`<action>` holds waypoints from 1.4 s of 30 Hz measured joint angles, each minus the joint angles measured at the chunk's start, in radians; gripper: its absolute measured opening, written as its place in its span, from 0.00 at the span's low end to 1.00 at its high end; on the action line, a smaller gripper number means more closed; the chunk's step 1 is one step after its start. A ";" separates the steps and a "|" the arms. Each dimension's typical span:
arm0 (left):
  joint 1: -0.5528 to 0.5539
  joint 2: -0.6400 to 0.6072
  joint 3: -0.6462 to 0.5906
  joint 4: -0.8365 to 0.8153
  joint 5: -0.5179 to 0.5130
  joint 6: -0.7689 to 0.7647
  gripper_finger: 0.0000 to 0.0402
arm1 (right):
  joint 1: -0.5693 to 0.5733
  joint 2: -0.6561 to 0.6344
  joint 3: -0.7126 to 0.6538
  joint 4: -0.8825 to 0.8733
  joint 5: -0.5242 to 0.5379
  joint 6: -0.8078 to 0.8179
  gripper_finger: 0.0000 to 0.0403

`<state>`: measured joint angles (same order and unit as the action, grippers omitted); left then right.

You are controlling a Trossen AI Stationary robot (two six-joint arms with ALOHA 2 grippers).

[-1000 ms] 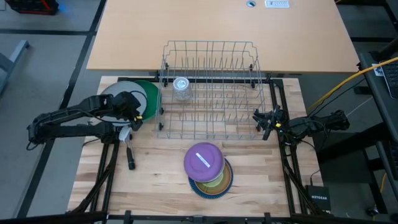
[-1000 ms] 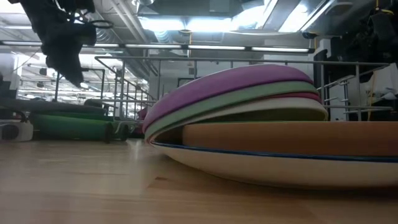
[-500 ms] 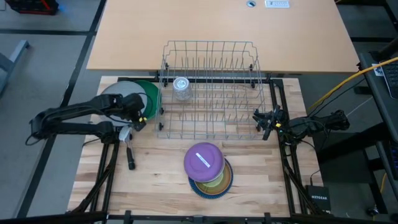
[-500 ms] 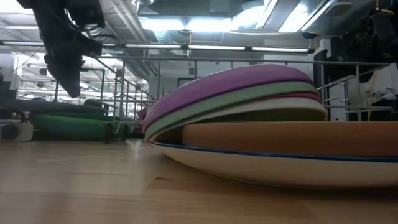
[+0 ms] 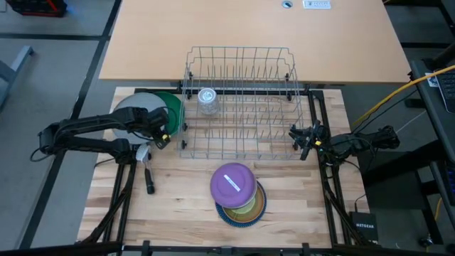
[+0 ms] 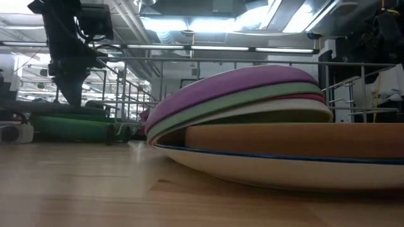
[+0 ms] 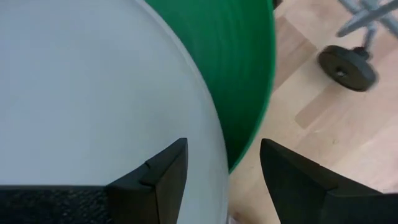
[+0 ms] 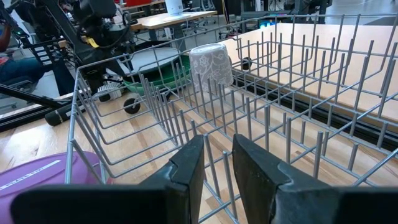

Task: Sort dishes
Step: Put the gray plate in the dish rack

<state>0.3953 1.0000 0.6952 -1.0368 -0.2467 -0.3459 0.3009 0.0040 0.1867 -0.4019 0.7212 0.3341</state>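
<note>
A grey plate (image 5: 135, 112) lies on a green plate (image 5: 173, 110) at the table's left, beside the wire rack (image 5: 242, 99). My left gripper (image 5: 163, 137) is open just above their near right rims. In the left wrist view (image 7: 224, 143), one finger stands over the grey plate (image 7: 93, 93) and the other beyond the green plate's rim (image 7: 242, 74). A stack of smaller dishes with a purple one on top (image 5: 233, 183) sits at the front middle. My right gripper (image 5: 301, 140) waits at the rack's right end, open by a narrow gap.
The wire rack holds an upturned clear glass (image 5: 207, 100) at its left end. A tan tabletop (image 5: 249, 35) lies behind the rack. Bare wood (image 5: 178, 199) lies between the plates and the stack. A dark tool (image 5: 148, 179) lies near the left arm's stand.
My left gripper has gone down and a little toward the rack, coming close over the rims of the grey and green plates. The plates and the stack have not moved.
</note>
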 joint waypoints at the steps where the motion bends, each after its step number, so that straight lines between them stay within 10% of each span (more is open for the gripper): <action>1: 0.000 0.009 0.000 0.000 -0.005 -0.007 0.48 | 0.000 0.000 0.000 0.000 0.000 0.000 0.22; 16: 0.000 0.129 0.000 0.002 -0.010 -0.049 0.47 | 0.000 0.000 0.000 0.000 0.000 0.000 0.22; 42: 0.000 0.130 0.002 -0.003 -0.029 -0.069 0.01 | 0.000 0.000 0.000 0.000 0.000 0.000 0.22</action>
<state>0.3950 1.1304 0.6973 -1.0396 -0.2755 -0.4145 0.3012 0.0040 0.1867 -0.4019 0.7212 0.3342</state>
